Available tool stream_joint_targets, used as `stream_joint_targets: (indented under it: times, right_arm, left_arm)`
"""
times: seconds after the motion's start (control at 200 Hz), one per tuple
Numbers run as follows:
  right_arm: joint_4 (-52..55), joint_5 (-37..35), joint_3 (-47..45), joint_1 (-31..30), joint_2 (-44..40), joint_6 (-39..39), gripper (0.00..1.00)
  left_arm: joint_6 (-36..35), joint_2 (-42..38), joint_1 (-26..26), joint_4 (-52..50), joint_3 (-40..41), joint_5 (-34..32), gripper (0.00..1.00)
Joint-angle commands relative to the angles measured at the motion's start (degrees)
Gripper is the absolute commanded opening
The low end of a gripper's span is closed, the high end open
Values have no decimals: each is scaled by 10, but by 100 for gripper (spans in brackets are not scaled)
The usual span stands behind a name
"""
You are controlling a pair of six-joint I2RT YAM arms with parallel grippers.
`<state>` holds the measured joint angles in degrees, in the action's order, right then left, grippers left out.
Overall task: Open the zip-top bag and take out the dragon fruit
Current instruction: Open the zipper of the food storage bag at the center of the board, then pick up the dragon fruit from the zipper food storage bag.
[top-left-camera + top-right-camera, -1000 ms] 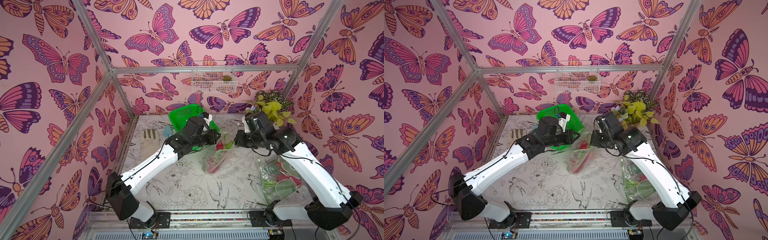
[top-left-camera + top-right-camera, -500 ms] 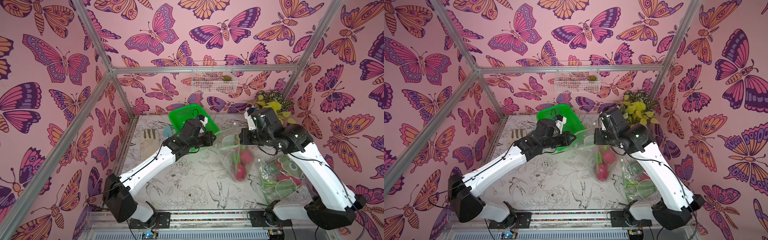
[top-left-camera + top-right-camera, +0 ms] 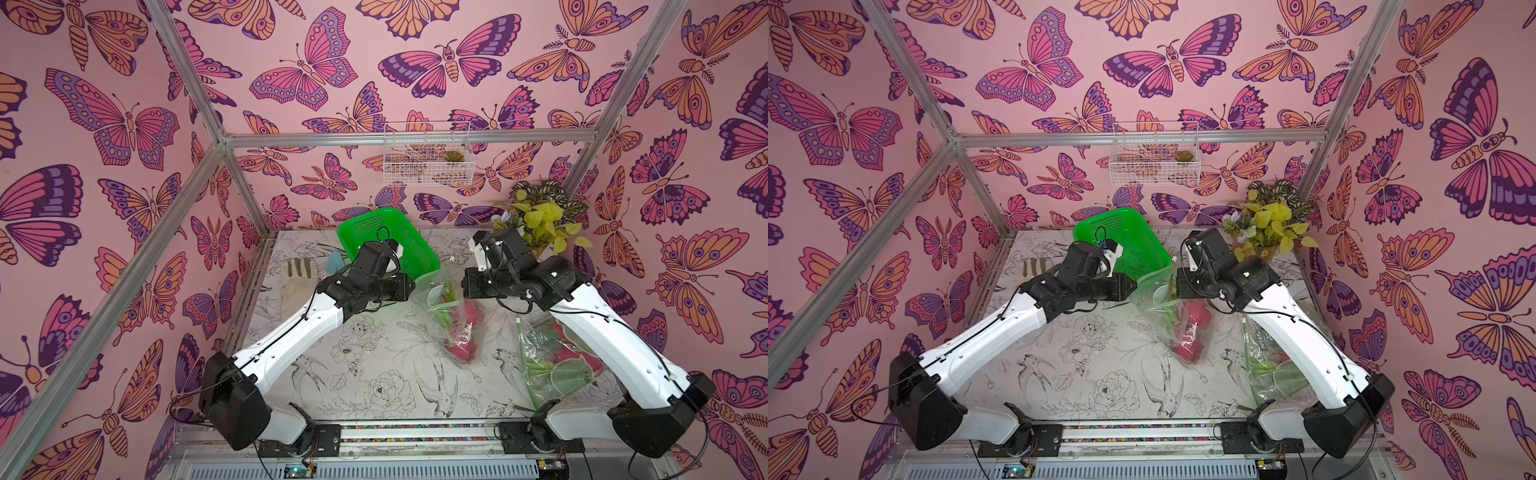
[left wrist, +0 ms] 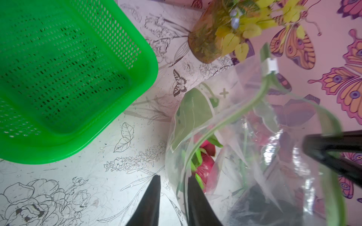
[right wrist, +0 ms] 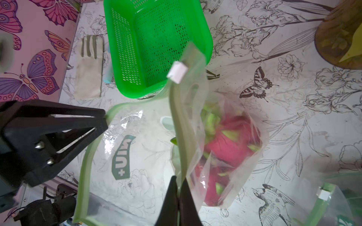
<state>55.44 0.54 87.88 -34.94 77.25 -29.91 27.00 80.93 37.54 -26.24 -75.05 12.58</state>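
Observation:
A clear zip-top bag [image 3: 451, 316] with a green rim hangs between my two grippers, its mouth pulled open. Magenta dragon fruit [image 3: 467, 332] [image 5: 231, 140] with green scales lie in its lower part. My right gripper [image 5: 179, 184] [image 3: 465, 286] is shut on one side of the bag's rim. On the opposite side, my left gripper [image 4: 174, 178] [image 3: 411, 286] stands slightly open. The bag's film and rim lie in the gap, against one finger [image 4: 194, 187]. The white slider [image 5: 177, 71] sits at the rim's far end.
A green perforated basket [image 3: 386, 245] stands just behind the bag. A second bag [image 3: 557, 357] of dragon fruit lies under my right arm. A potted plant [image 3: 536, 220] fills the back right corner. A pale glove [image 3: 297, 278] lies at the left edge.
The grippers drew apart, spreading the bag's mouth, and the bag with its fruit swung down and rightward. The left jaws, shut on the rim before, have now parted.

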Motion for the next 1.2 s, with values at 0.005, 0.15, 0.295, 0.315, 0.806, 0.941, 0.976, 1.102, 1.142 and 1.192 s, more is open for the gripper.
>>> stream_joint_targets:
  times: [0.005, 0.15, 0.295, 0.315, 0.806, 0.941, 0.976, 1.102, 1.142, 1.192]
  right_arm:
    - [-28, 18, 10, -3, -10, -17, 0]
    - [-29, 21, 20, -12, -12, -16, 0]
    - [-32, 20, 19, -16, -21, -18, 0]
    - [-32, 20, 18, -17, -23, -19, 0]
    - [-44, -7, -23, -19, -63, -37, 0]
    - [-55, -16, -34, -18, -74, -47, 0]
    - [-58, -17, -36, -18, -76, -50, 0]
    - [-65, -17, -44, -18, -79, -54, 0]
    - [-66, -16, -45, -18, -80, -56, 0]
    - [-69, -16, -48, -18, -81, -57, 0]
  left_arm:
    - [-83, -29, 6, -35, -49, 18, 32]
    - [-99, 0, 26, -46, -104, 81, 30]
    - [-85, 73, 42, -90, -175, 108, 26]
    - [-82, 84, 43, -96, -183, 111, 26]
    - [-24, 223, 68, -123, -261, 148, 31]
    - [-16, 229, 81, -123, -255, 144, 33]
    - [-18, 231, 85, -123, -253, 140, 33]
    - [-19, 237, 94, -124, -244, 117, 34]
    - [-20, 238, 95, -124, -242, 111, 35]
    - [-21, 243, 97, -123, -243, 111, 35]
